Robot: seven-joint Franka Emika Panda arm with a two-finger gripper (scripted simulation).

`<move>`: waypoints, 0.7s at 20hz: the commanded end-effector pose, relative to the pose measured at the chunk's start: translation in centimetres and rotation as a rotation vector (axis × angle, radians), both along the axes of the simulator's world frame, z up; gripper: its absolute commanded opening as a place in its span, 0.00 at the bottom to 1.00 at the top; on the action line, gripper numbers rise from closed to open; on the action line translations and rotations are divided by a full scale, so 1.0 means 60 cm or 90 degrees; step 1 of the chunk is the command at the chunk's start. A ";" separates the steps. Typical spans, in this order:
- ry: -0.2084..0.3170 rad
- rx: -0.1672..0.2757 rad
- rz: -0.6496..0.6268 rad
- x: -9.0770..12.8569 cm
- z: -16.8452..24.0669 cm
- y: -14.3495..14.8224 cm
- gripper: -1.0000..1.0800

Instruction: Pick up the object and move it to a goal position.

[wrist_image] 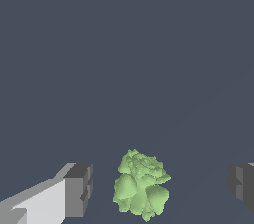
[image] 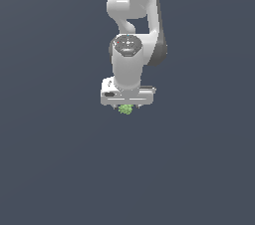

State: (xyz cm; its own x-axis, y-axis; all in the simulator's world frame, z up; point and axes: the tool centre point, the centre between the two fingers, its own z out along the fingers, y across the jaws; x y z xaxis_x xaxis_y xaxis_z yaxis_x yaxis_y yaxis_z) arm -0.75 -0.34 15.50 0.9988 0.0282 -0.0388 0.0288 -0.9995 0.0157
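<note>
Light-green and bumpy, the object [wrist_image: 141, 191] sits between the gripper [wrist_image: 161, 188] fingers in your wrist view, with clear gaps on both sides. Note that the jaws are spread wide; neither dark pad [wrist_image: 79, 188] touches the lump. In your exterior view, the white arm [image: 130, 30] hangs straight down over the plain grey floor [image: 50, 169], and the object [image: 126, 109] shows just beneath the gripper [image: 126, 105].
</note>
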 end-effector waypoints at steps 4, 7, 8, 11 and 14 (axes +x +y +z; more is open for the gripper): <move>-0.001 0.001 -0.002 0.001 0.002 -0.007 0.96; -0.002 0.003 -0.009 0.004 0.008 -0.027 0.96; -0.003 0.003 -0.012 0.005 0.010 -0.033 0.96; -0.003 0.004 -0.017 0.006 0.013 -0.042 0.96; -0.003 0.004 -0.015 0.006 0.012 -0.040 0.96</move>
State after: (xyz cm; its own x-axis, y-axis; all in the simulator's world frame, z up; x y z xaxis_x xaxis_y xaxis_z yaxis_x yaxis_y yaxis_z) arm -0.39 -2.84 16.25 0.9994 0.0022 -0.0333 0.0025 -1.0000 0.0096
